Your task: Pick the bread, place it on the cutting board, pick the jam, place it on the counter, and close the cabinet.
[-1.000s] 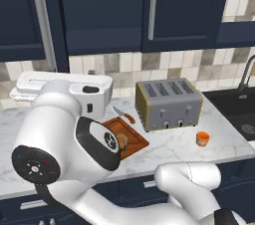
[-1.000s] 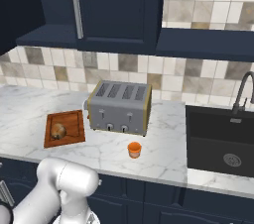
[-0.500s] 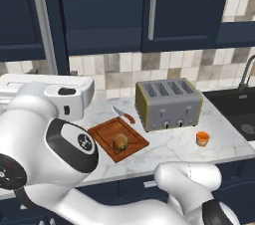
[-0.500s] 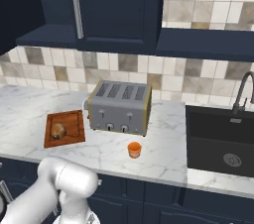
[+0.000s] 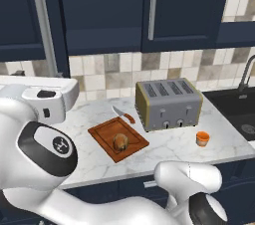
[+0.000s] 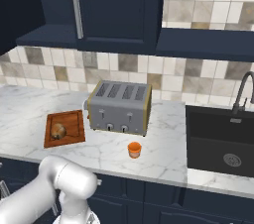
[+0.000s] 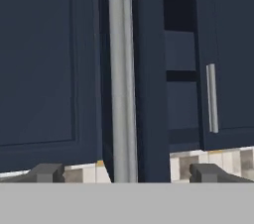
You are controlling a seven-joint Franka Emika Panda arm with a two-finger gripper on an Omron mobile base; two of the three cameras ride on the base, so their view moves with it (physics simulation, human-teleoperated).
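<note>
The bread lies on the reddish cutting board. The orange jam stands on the marble counter in front of the toaster. In the hand view my gripper is open, its fingertips either side of the long silver handle of the cabinet door. That door stands ajar, and dark shelves show behind it. The gripper holds nothing. The open door's handle also appears at the left of the left base view.
A silver toaster stands mid-counter with a knife beside the board. A black sink with a faucet lies to the right. A shut cabinet door with its handle is right of the open one.
My arm has swung to the left, uncovering the cutting board and bread in the left base view. The objects on the counter have not moved. The gripper stays open.
</note>
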